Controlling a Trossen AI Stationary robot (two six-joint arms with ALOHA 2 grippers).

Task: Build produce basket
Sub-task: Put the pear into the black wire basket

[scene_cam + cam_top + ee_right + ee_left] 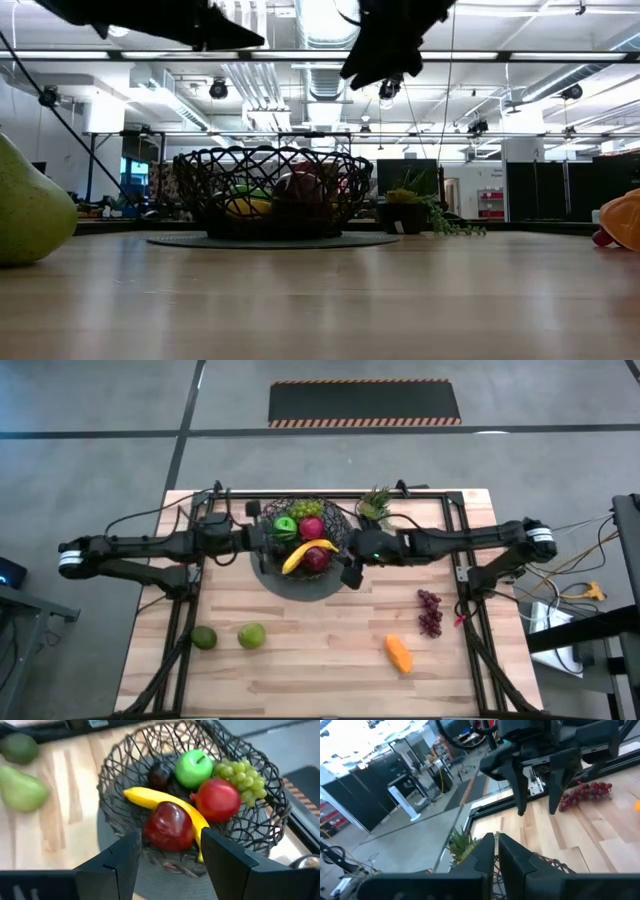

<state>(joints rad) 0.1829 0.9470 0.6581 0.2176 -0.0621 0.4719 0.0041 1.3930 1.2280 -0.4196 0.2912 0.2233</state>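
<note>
And here's the basket, sitting toward the far side of the tabletop, already well stocked: a banana lies across the middle, one red apple pressed against it on the near side, a second red apple beside it, a green apple behind, green grapes crowding the rim. There's a dark rounded piece tucked next to the green apple, and it's hard to say what it is.

The right gripper hangs just off the basket's right rim, jaws about half open and holding nothing. The left gripper hovers over the basket's left edge, jaws closed together with nothing between them. In the low view both grippers are cut off at the top, only dark shapes above the basket.

Outside the basket: the purple grapes lie well to its right, the orange piece nearer the front edge, the pear and the lime in front of the basket to its left. The pear looms at the low view's edge, half cut off. A small potted plant stands just behind the basket's right side.
</note>
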